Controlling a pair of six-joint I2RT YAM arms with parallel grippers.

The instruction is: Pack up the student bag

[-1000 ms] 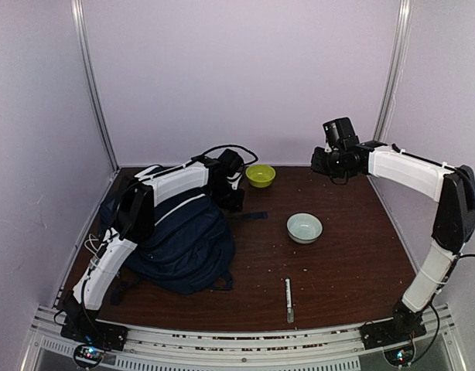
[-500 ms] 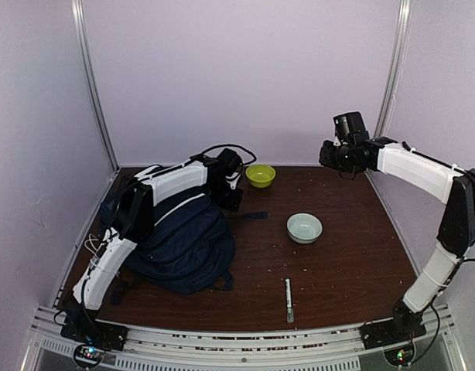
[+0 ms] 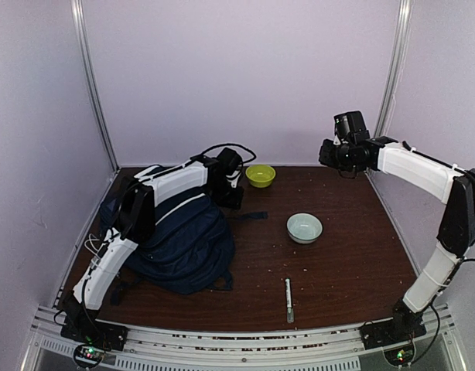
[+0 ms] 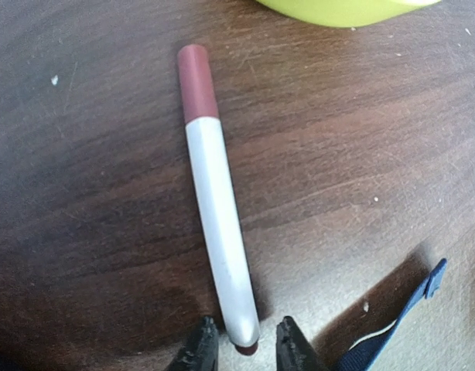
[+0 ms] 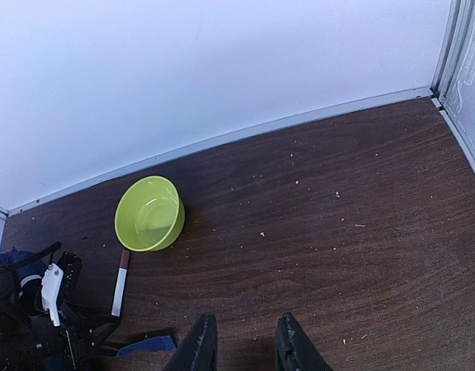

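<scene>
Left claw (image 4: pixel 243 349) is down at the table (image 3: pixel 338 263) with its jaws narrowed around the near end of a red-capped marker (image 4: pixel 213 216). I honestly can't tell if it's actually squeezing it. Right claw (image 5: pixel 243 345) hangs up in the air, slightly spread, holding nothing. The student bag (image 3: pixel 183 239) lies on the table's left side, close to the marker.

student bag (image 3: pixel 183 239) left, nearer bowl (image 3: pixel 305 227) right, pen (image 3: pixel 289 300) before it
</scene>
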